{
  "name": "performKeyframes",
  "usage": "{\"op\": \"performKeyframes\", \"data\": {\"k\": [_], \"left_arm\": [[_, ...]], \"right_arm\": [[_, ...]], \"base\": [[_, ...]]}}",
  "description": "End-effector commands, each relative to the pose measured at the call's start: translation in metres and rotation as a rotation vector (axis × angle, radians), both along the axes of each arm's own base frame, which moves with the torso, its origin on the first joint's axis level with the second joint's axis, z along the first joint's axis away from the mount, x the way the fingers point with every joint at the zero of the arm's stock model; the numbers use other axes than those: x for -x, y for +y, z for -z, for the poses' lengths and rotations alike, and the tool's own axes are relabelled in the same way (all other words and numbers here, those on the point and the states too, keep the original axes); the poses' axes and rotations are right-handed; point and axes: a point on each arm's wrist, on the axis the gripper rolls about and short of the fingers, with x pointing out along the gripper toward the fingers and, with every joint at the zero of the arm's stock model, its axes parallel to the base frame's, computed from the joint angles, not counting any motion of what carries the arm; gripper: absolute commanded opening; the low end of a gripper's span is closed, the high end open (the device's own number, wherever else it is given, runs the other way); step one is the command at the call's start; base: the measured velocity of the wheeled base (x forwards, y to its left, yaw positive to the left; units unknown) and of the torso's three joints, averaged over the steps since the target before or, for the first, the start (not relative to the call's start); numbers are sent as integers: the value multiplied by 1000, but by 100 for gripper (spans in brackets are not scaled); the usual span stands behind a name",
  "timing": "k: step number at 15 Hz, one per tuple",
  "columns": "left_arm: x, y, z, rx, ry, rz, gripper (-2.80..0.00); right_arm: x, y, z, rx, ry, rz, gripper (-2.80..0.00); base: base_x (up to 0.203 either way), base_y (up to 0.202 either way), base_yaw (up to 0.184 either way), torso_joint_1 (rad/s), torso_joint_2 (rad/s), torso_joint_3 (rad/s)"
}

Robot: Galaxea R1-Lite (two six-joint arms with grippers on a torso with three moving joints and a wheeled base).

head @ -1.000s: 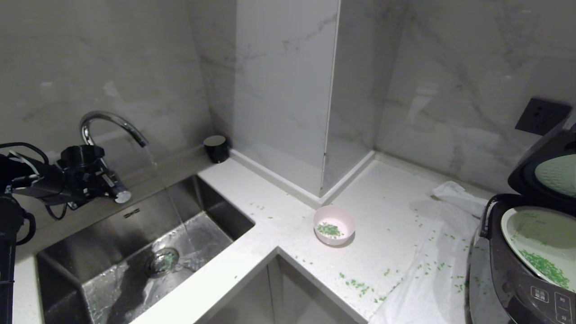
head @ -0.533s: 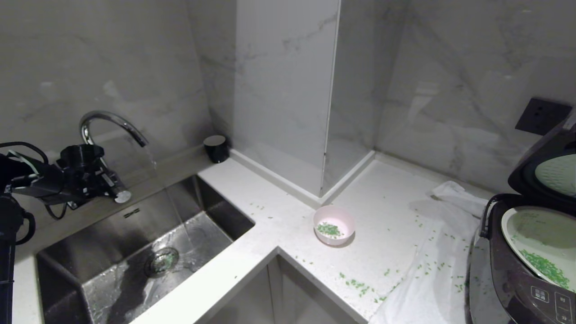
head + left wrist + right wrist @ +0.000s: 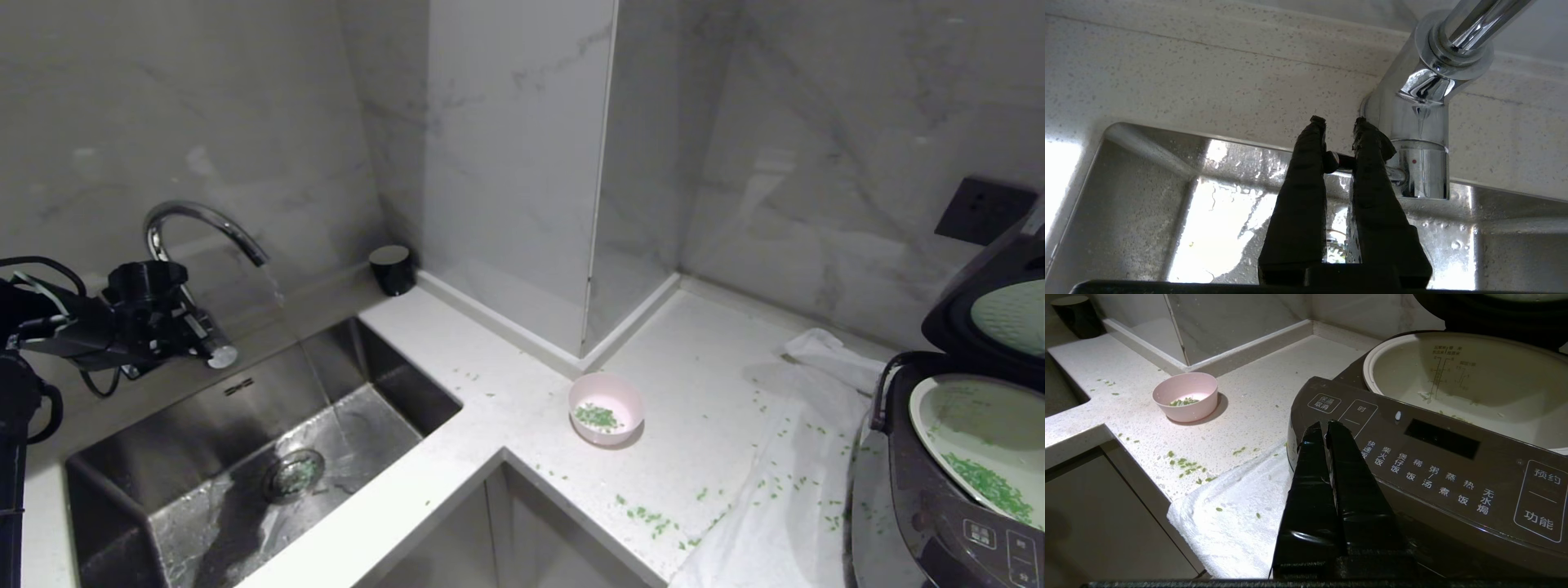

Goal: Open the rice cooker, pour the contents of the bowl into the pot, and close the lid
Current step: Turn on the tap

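Left claw (image 3: 1338,122): at the far left of the head view you have it at the faucet (image 3: 204,224). Its fingers straddle the faucet lever (image 3: 1337,161) with a narrow gap, loosely around it rather than clamped.
Water: a second ago a stream was falling from the spout into the sink (image 3: 106,482). Now it is still falling, and the basin floor is wet.
Meaning: the tap is still on, and the grip looks to be loosening. None of this is part of the cooker job, so you likely need to bring this arm away from the sink next.
Bowl (image 3: 606,408): at centre frame, upright on the tabletop (image 3: 702,384), with the green contents (image 3: 596,416) in the bottom. It is well apart from both claws.
Spill: green bits lie scattered over the tabletop and the white cloth (image 3: 784,506), lower right of centre.
Rice cooker (image 3: 939,523): at the right edge, with the lid (image 3: 992,306) standing open. The pot (image 3: 971,433) is exposed, with some green bits already inside.
Right claw (image 3: 1325,428): its fingers are pressed together, empty, just in front of the cooker's button panel.
Task left: pouring the bowl and closing the lid.
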Motion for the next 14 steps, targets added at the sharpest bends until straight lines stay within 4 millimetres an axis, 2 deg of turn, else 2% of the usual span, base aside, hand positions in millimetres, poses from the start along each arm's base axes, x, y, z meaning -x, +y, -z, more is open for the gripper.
{"op": "performKeyframes", "data": {"k": [1,3,9,11,14], "left_arm": [[0,-1,-3,-2,-9,-5,0],[1,-1,-8,-5,-18,-5,0],[6,-2,-6,3,0,-5,0],[17,-6,-13,15,14,5,0],[47,-23,-27,83,37,105,0]], "right_arm": [[0,0,1,0,2,0,-280],[0,0,1,0,3,0,-280],[0,0,1,0,3,0,-280],[0,0,1,-1,1,0,-280],[0,0,1,-1,3,0,-280]], "base": [[0,0,0,0,0,0],[0,0,0,0,0,0],[0,0,0,0,0,0],[0,0,0,0,0,0],[0,0,0,0,0,0]]}}
